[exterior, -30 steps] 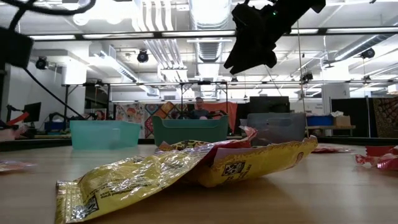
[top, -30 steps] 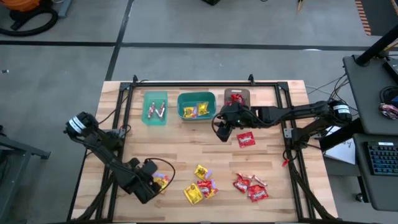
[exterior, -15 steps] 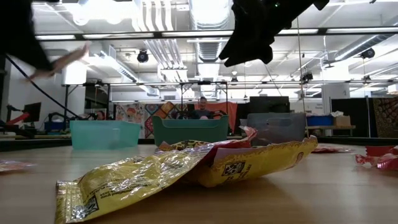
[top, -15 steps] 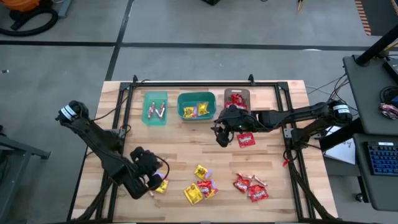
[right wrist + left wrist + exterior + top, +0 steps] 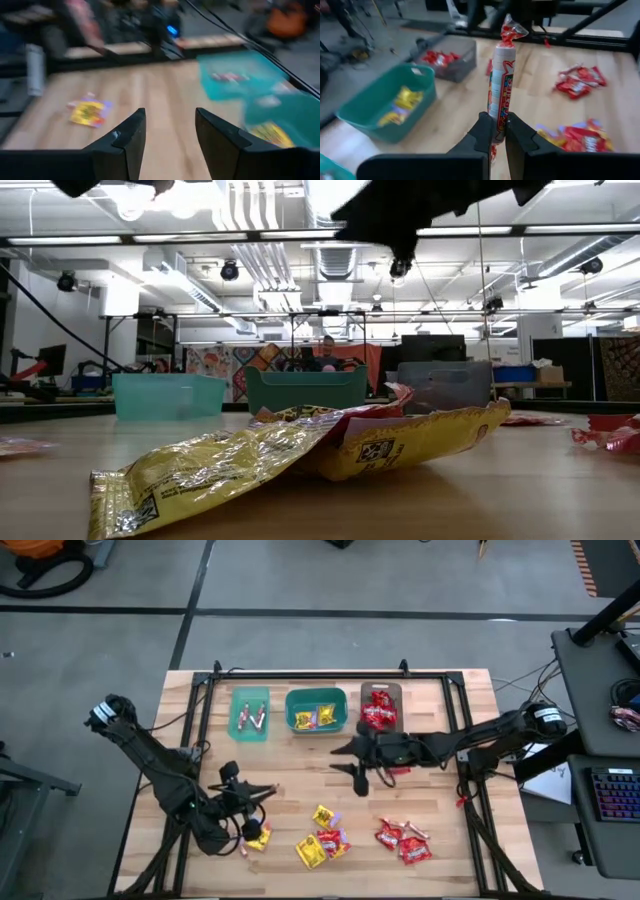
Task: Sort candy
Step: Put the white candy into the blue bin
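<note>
- Left claw (image 5: 493, 131), above the worktop's (image 5: 300, 765) left-middle part, clamps a candy stick (image 5: 499, 85).
- Right claw (image 5: 167, 131), fingers apart and empty, hovers mid-worktop.

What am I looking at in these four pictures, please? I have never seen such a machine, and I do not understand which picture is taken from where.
It is a robot with two dark arms at a wooden table, sorting candy. One picture looks straight down from above, one looks level across the table top, and two come from cameras on the arms' wrists. The left end effector is shut on a candy stick, which its wrist camera shows standing up between the fingers. The right end effector is open and empty above the middle of the table. At the far edge stand three bins: a teal bin with sticks, a teal bin with yellow packets, and a grey-brown bin with red packets. Loose red packets and yellow packets still lie on the near side.
</note>
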Available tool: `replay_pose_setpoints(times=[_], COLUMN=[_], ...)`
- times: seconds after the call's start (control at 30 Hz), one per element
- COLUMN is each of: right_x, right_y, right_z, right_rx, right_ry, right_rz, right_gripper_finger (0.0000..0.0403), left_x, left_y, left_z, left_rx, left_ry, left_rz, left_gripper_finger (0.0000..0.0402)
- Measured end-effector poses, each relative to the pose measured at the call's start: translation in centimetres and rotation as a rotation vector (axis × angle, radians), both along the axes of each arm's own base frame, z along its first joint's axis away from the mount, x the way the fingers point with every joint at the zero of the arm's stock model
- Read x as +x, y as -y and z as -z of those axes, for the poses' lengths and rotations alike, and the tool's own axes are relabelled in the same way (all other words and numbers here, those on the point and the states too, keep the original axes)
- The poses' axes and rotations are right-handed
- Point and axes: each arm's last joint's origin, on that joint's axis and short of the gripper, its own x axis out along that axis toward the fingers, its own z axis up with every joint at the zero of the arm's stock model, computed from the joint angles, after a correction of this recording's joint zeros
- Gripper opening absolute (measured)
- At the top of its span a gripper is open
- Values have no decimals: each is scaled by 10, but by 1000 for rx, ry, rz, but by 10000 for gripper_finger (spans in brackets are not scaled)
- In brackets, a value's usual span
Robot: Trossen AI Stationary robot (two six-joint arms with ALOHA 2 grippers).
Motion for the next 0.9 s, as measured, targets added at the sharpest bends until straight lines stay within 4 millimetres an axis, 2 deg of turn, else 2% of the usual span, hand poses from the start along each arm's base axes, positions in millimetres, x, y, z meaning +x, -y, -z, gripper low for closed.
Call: replay_pose_setpoints(times=[0.1,0.23,0.4,0.5,0.63,0.77,0.9], right_x=[-1,-3,-3,-3,-3,-3,-4], right_y=[-9,-19,-22,-22,-22,-22,-22], right_z=[-3,-3,-3,-3,-3,-3,-2], right_rx=[1,-12,5,28,44,51,74], right_ry=[88,115,116,115,111,111,103], right_rz=[-90,-124,-125,-119,-114,-113,-107], right_gripper_finger=[162,160,161,161,159,158,158], left_x=[6,17,31,36,35,23,3], left_y=[-5,-20,-58,-92,-147,-207,-261], left_z=[-1,-1,-4,-2,7,22,43], left_rx=[54,113,140,137,97,-4,-195], left_ry=[-20,-52,-130,-218,-372,-535,-609], left_rz=[-7,-53,-148,-244,-413,-593,-665], left_gripper_finger=[4,4,4,4,4,4,4])
